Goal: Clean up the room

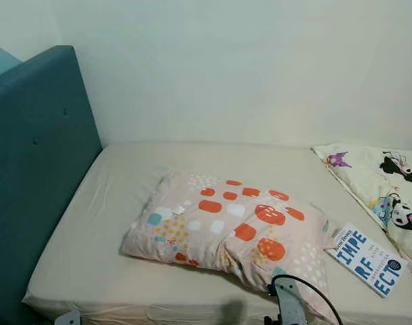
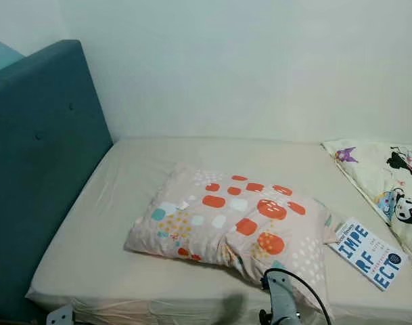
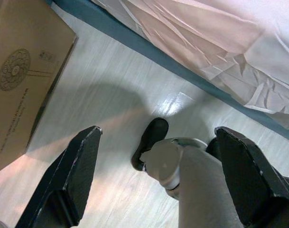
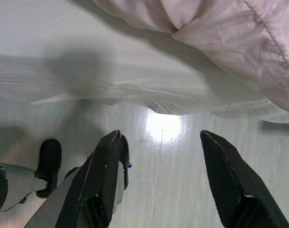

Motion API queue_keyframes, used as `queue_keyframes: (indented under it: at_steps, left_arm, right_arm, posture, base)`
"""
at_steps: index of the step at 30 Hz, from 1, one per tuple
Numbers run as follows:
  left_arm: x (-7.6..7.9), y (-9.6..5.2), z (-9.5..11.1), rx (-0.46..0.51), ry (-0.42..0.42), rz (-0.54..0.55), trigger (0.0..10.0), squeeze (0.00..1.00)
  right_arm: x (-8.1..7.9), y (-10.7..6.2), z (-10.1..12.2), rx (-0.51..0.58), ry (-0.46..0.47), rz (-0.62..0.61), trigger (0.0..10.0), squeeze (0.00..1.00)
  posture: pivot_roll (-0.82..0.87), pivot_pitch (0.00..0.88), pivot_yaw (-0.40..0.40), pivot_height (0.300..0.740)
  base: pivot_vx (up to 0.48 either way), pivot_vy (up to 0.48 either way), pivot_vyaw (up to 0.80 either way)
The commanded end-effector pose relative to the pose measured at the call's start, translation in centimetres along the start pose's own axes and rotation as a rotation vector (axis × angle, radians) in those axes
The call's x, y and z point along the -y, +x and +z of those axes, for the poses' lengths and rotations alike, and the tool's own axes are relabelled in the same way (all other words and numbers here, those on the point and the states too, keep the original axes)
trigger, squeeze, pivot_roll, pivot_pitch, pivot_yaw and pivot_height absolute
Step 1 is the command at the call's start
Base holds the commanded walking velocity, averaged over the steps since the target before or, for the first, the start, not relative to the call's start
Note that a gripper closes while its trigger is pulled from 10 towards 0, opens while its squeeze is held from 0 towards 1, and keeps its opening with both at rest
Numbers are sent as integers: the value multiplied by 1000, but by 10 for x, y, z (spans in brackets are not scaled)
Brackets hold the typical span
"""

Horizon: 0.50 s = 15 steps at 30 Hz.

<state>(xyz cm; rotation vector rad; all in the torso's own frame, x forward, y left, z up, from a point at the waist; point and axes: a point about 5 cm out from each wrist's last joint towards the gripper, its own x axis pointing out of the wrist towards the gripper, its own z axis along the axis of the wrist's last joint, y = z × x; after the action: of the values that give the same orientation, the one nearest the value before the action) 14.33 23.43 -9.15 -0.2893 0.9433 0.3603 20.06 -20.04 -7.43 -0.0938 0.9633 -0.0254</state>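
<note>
Bed (image 1: 124,176) takes up most of the head views, its beige sheet pulled smooth, with a teal headboard (image 1: 36,169) on the robot's left and a pale wall (image 1: 246,68) behind. Floor (image 3: 111,95) of pale planks runs beside the bed in both wrist views, with a bright glare spot on it.

Pillow (image 1: 233,230) lies near the middle of the mattress, toward the front edge; its pinkish case carries orange, white, teal and yellow patches. A quilt (image 1: 388,189) printed with cartoon animals lies along the right side of the bed.

A cardboard box (image 3: 21,76) lies flat on the floor in the left wrist view, stamped with a round ornamental emblem and lines of print too small to read.

A book (image 1: 366,258) rests on the sheet between the pillow's right corner and the quilt, touching neither clearly. Its white and blue cover reads "IMPE / RF / ECT" in large letters; the smaller words are illegible.

The left end effector (image 3: 158,175) hangs low beside the bed over the floor, fingers spread wide with nothing between them. The right end effector (image 4: 182,180) also points at the floor just off the bed's edge, fingers wide apart and empty, with the pillow's corner overhanging above.
</note>
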Motion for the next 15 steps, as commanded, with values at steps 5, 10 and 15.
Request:
queue_keyframes:
  at_steps: [5, 10, 15]
  left_arm:
    - [-9, -2, -3, -23, 11, 11, 10000, 0]
    - [-11, -2, -3, -22, 12, 11, 10000, 0]
    - [-11, -2, -3, -21, 11, 10, 10000, 0]
  right_arm:
    - [-2, 0, 2, -2, -15, -2, 10000, 0]
    - [-2, 1, 3, 0, -19, -3, 10000, 0]
    - [-2, 1, 4, 2, -21, -3, 10000, 0]
  posture:
    - [11, 0, -46, 740]
    - [12, 0, -45, 740]
    - [12, 0, -47, 740]
  base:
    - [0, 0, 0]
    - [0, 0, 0]
    - [0, 0, 0]
